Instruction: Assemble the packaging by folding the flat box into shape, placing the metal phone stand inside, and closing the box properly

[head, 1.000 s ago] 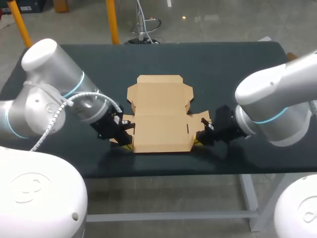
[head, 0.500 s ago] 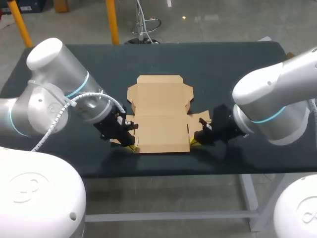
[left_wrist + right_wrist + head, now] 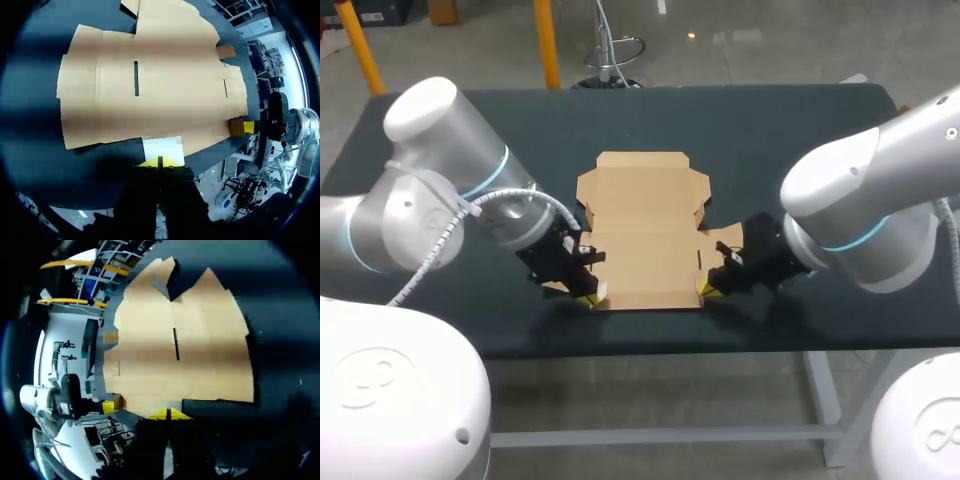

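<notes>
A flat brown cardboard box blank [image 3: 645, 230] lies unfolded at the table's middle, its lid panel toward the far side. My left gripper [image 3: 586, 297] is shut, its yellow tips at the blank's front left corner. My right gripper [image 3: 706, 290] is shut at the front right corner. In the left wrist view the shut tips [image 3: 160, 162] touch a pale flap at the edge of the cardboard [image 3: 150, 85], and my other gripper's yellow tip [image 3: 244, 126] shows across the blank. The right wrist view has its shut tips [image 3: 168, 414] against the cardboard [image 3: 185, 350].
The dark table top [image 3: 790, 130] runs wide around the blank on the far side and both flanks. The front table edge [image 3: 650, 345] lies close behind both grippers.
Both grippers have slid inward along the front edge to the blank's front corners. The front panel's side flaps look pushed in slightly.
</notes>
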You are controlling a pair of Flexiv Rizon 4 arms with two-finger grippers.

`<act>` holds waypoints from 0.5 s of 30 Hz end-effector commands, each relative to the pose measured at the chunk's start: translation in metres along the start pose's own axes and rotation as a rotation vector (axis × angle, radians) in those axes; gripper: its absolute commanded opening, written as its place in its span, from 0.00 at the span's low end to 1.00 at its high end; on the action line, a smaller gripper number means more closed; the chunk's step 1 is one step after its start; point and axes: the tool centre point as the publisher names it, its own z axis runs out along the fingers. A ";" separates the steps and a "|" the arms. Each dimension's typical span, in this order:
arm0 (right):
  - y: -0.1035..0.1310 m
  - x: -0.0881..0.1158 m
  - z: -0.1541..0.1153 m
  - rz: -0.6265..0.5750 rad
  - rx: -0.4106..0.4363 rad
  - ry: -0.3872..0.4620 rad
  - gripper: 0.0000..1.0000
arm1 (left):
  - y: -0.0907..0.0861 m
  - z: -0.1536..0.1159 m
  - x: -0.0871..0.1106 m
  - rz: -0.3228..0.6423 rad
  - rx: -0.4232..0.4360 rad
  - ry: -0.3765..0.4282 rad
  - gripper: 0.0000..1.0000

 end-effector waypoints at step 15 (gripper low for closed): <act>-0.004 0.009 0.019 -0.059 0.001 -0.122 0.00 | 0.005 0.011 0.010 -0.009 0.073 -0.048 0.00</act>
